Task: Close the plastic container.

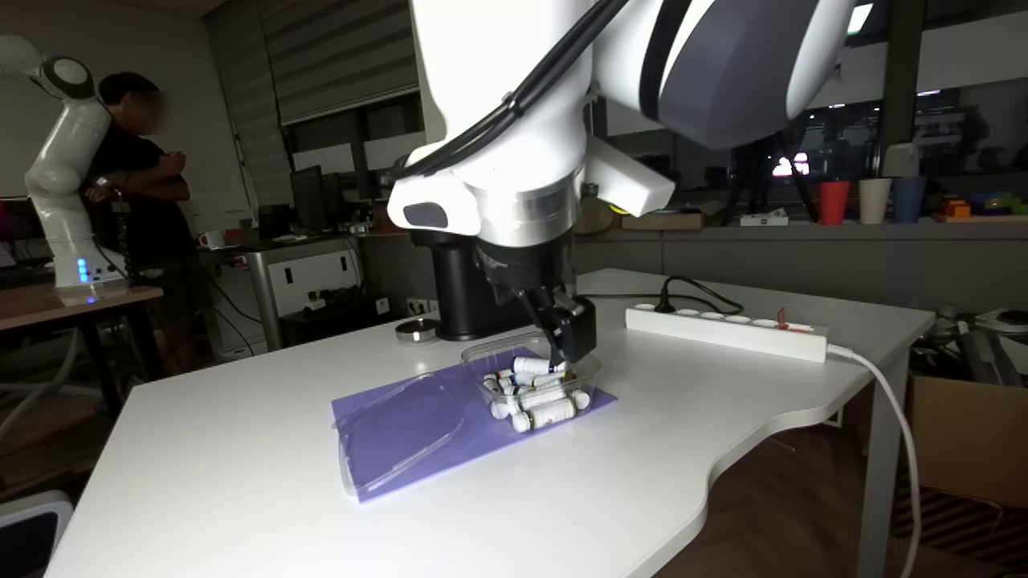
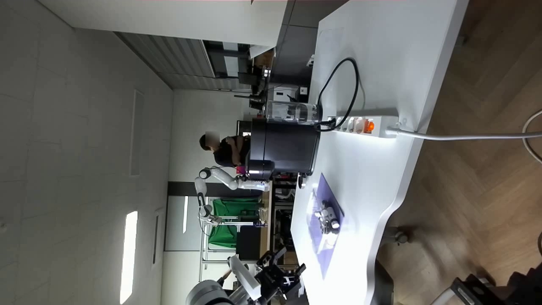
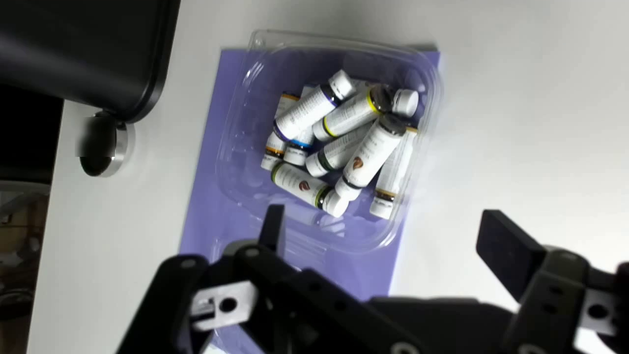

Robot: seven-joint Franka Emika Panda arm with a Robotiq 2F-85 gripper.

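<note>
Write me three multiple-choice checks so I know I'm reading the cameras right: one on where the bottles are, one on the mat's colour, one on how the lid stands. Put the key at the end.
1. Where are the bottles?
A. On the floor
B. In the clear box
C. On the power strip

2. What colour is the mat?
A. Green
B. Red
C. Purple

3. How is the lid?
A. Off the opening, lying beside the box
B. Shut over the bottles
C. Standing on the black appliance

Key:
1 B: the wrist view shows them piled inside its walls.
2 C: all three views show it purple.
3 A: an exterior view shows it lying next to the box, with the bottles uncovered.
</note>
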